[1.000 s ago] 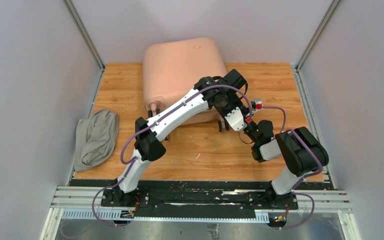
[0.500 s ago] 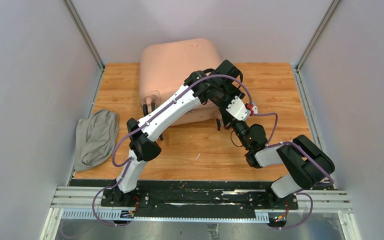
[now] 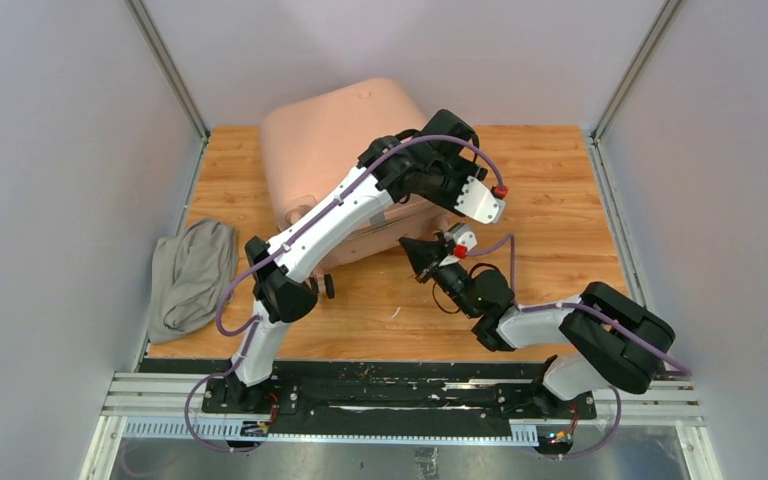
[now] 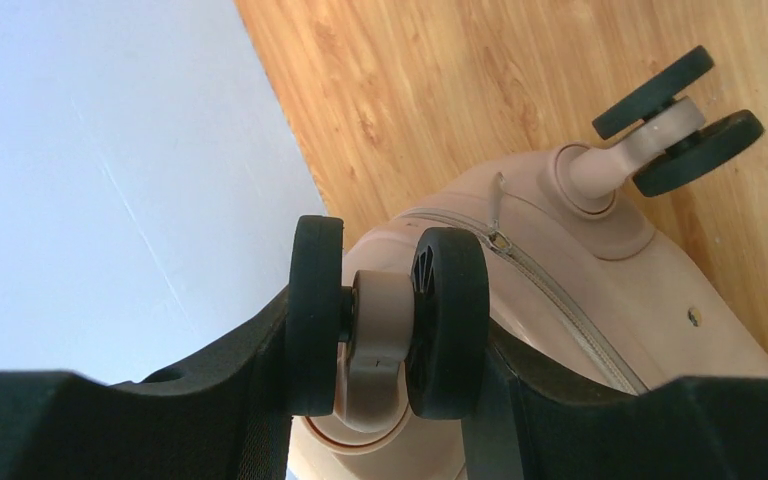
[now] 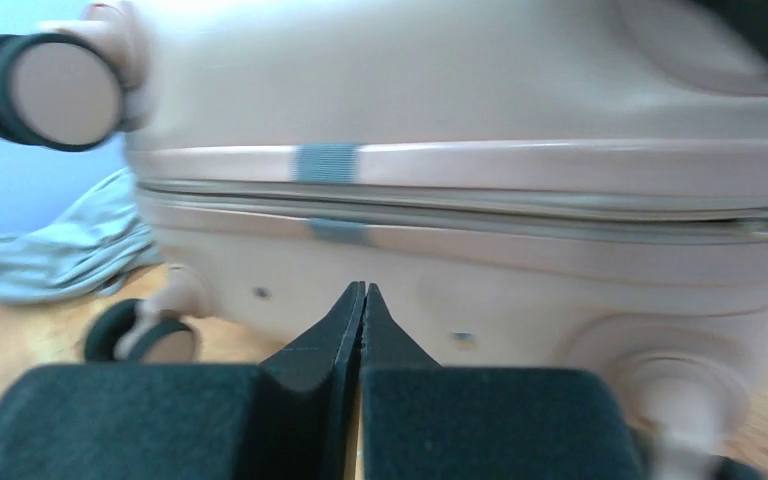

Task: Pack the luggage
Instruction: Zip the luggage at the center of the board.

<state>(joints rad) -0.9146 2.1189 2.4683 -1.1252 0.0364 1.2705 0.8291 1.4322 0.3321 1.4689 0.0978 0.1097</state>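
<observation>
Bare table (image 3: 560,200) lies open at the near side and to the right; a grey cloth (image 3: 192,275) hugs the left edge. The right gripper (image 5: 363,300), fingers pressed together, points at the luggage (image 3: 330,130) just ahead. The left gripper (image 4: 388,345) clamps a luggage wheel (image 4: 447,320). The luggage sits at the far edge, left of centre.

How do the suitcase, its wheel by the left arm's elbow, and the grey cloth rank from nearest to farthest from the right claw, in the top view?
Measured from the right claw:
1. Suitcase: just beyond the claw's tip, on the far side.
2. Wheel: to the claw's left, a little nearer the front.
3. Cloth: far left.
</observation>
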